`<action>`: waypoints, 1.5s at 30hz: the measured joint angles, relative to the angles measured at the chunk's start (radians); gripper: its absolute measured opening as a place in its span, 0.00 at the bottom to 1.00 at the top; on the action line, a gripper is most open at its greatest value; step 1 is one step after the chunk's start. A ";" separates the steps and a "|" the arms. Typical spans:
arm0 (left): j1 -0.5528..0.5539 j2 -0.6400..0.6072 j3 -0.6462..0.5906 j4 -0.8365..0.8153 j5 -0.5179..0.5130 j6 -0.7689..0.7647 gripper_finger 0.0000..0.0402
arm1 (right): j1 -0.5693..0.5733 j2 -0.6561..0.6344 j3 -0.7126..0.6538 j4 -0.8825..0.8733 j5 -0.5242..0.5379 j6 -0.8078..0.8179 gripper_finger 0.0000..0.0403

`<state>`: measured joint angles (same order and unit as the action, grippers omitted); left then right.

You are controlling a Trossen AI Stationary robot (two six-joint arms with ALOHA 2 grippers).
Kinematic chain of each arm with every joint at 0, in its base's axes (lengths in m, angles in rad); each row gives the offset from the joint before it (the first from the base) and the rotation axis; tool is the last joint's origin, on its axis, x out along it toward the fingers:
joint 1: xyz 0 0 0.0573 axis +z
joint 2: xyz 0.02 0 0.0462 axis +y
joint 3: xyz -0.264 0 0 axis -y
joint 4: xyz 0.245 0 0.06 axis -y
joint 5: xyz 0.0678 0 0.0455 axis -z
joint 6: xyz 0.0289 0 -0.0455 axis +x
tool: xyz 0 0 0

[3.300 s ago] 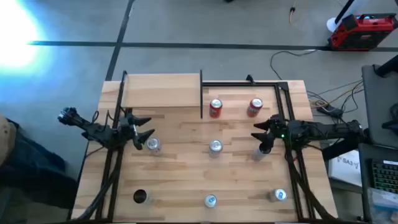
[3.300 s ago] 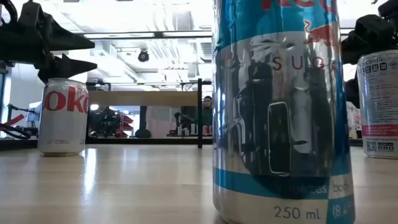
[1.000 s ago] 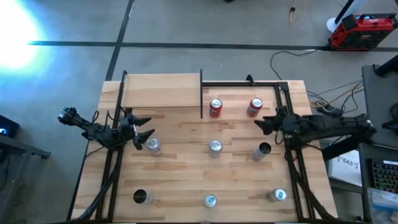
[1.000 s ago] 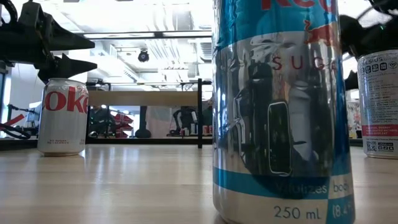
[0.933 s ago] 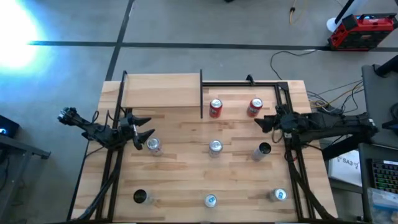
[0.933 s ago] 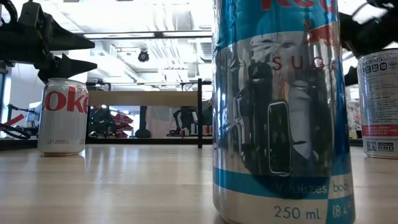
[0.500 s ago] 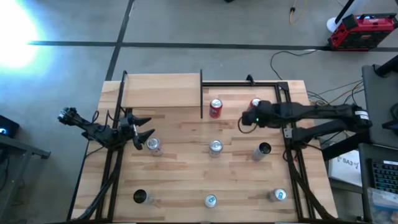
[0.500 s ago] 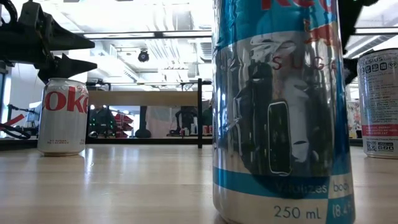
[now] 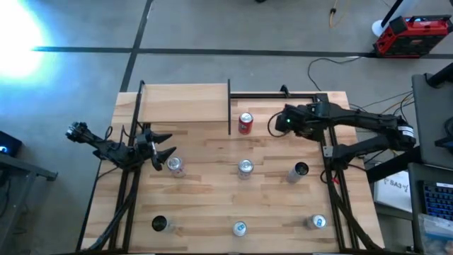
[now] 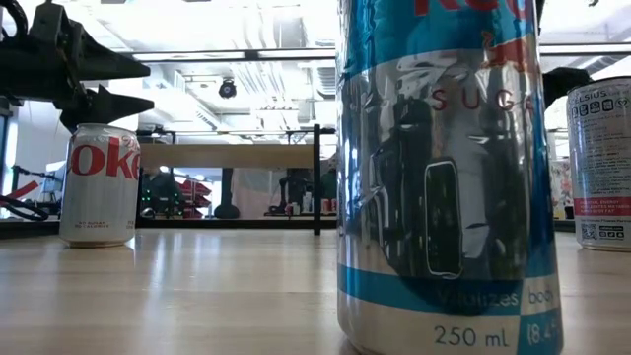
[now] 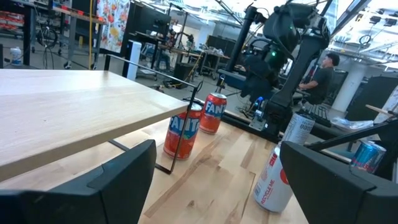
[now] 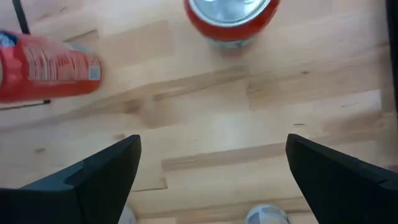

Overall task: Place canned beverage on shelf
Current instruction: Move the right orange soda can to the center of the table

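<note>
Now, right fingers [image 12: 99, 177]: spread wide, holding nothing.
Right gripper [image 9: 277, 125]: hangs above the far part of the table, directly over a red can [image 12: 231, 18] whose silver top faces its wrist camera.
Second red can [image 9: 245, 122]: just beside, near the shelf's black post.
Left gripper [image 9: 161, 150]: parked by a silver can [image 9: 175, 164] — fingers apart, empty.
Shelf [image 9: 185, 103]: pale board at the far left corner, nothing on it.
Step in hand: approach to a can — no grasp yet.
Next move: likely lower the open fingers around the red can, close, then lift and carry it left onto the board.
</note>
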<state>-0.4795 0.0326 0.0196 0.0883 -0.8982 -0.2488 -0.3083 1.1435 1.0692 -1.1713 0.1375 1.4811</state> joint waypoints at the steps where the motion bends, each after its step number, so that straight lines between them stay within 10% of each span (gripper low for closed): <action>1: 0.000 0.000 0.000 0.000 0.000 0.000 0.81 | -0.015 0.003 0.002 -0.007 -0.012 -0.005 0.95; 23: 0.000 0.000 0.000 0.000 0.000 0.000 0.81 | -0.380 0.189 0.006 0.027 -0.298 -0.241 0.95; 45: 0.000 0.000 0.000 0.000 0.000 0.000 0.81 | -0.515 0.265 0.007 0.112 -0.299 -0.325 0.95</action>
<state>-0.4796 0.0330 0.0196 0.0885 -0.8982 -0.2489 -0.8235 1.4090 1.0760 -1.0597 -0.1618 1.1557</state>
